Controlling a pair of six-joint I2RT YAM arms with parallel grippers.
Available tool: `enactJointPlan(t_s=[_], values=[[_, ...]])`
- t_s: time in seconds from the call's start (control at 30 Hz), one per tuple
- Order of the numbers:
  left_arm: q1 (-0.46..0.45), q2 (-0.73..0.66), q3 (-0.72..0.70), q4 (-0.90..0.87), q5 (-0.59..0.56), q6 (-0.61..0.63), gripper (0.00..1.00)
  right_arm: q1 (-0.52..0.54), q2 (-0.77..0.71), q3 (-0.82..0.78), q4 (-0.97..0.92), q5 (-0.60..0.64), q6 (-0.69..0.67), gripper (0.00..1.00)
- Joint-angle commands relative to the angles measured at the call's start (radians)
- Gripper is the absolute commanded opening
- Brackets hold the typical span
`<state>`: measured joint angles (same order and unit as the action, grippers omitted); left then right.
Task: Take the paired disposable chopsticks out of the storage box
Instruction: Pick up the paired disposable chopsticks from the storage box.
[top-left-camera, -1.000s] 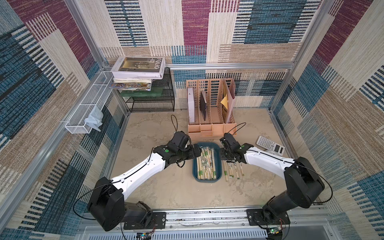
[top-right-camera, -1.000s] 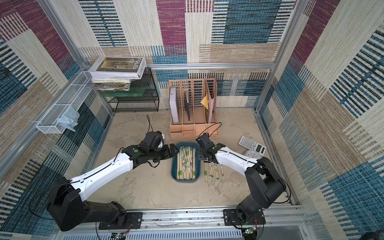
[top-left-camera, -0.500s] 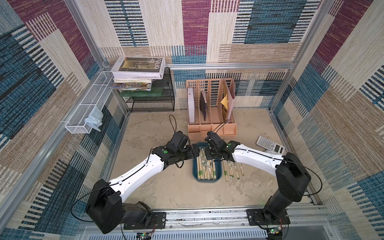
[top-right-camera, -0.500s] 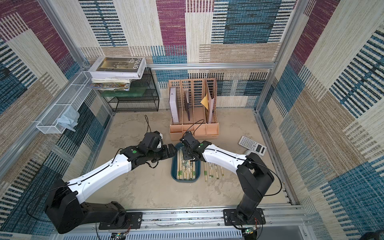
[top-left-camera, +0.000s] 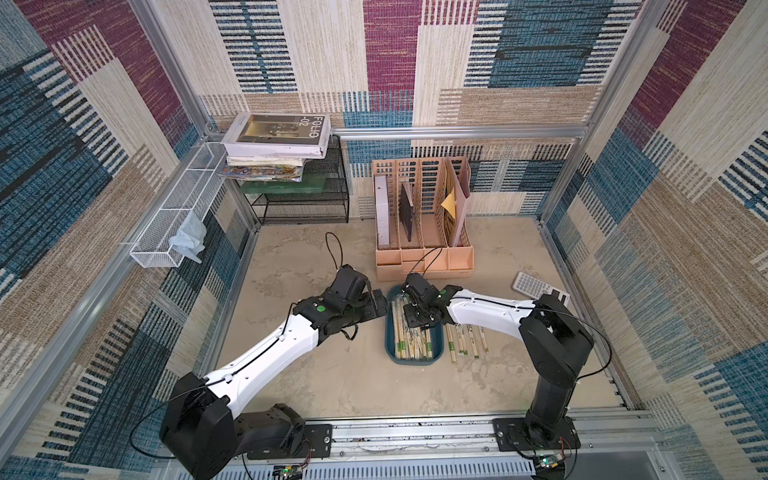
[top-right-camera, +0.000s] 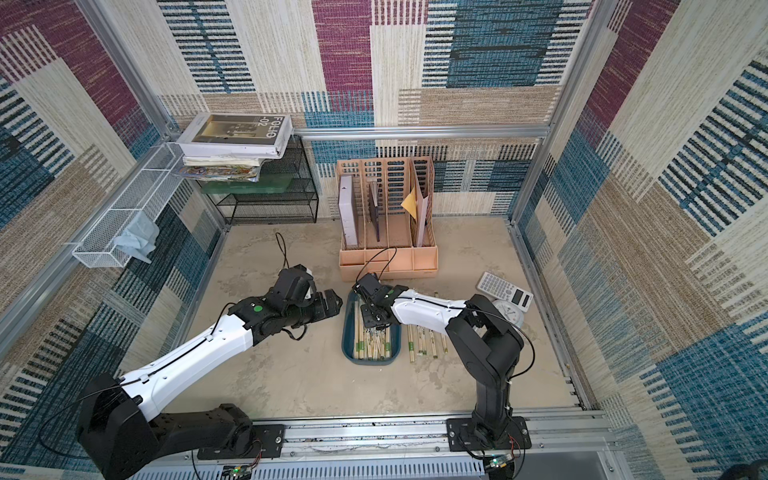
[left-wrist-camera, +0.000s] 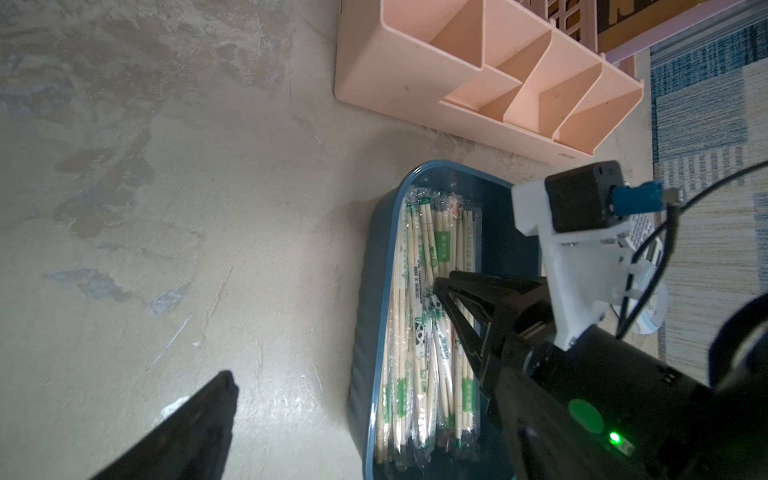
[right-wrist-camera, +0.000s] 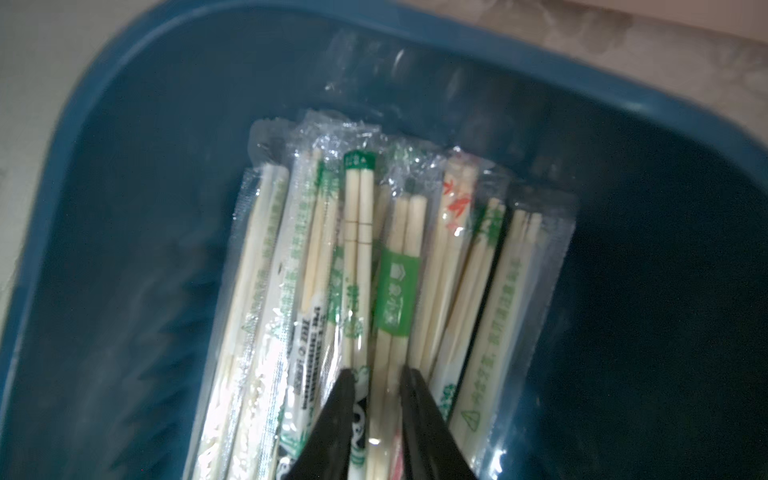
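The dark teal storage box (top-left-camera: 388, 345) (top-right-camera: 345, 340) lies in front of the organizer, with many paired disposable chopsticks (top-left-camera: 411, 345) (top-right-camera: 372, 343) lengthwise inside. Several more wrapped pairs (top-left-camera: 465, 340) (top-right-camera: 424, 343) lie on the table just right of the box. My right gripper (top-left-camera: 417, 322) (right-wrist-camera: 376, 374) is down in the box's far half. Its two fingers are narrowed onto one pale pair with a green band (right-wrist-camera: 397, 291). My left gripper (top-left-camera: 380, 305) hangs wide open beside the box's far left corner, holding nothing. Both of its fingers (left-wrist-camera: 187, 428) show in the left wrist view.
A peach file organizer (top-left-camera: 422, 232) stands right behind the box. A black mesh rack (top-left-camera: 307, 203) with stacked books (top-left-camera: 278, 137) fills the back left, and a white wire basket (top-left-camera: 174, 220) hangs on the left wall. A calculator (top-left-camera: 536, 286) and a round white dial (top-right-camera: 509, 311) lie at the right.
My right gripper swung left from above the chopsticks on the table into the box, dropped onto the pile, and its jaws narrowed. The left arm barely moved.
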<state>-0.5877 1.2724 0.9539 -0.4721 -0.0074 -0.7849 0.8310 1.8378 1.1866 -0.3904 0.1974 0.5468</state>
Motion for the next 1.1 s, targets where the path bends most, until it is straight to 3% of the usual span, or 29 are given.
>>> enactJointPlan(t_s=[0.0, 1.07], values=[[0.004, -0.004, -0.001, 0.001, -0.003, 0.005, 0.99, 0.006, 0.011, 0.009, 0.001, -0.012, 0.003, 0.24], [0.012, 0.004, -0.008, 0.013, 0.015, -0.001, 0.99, 0.051, 0.042, 0.031, -0.009, 0.007, 0.007, 0.23]])
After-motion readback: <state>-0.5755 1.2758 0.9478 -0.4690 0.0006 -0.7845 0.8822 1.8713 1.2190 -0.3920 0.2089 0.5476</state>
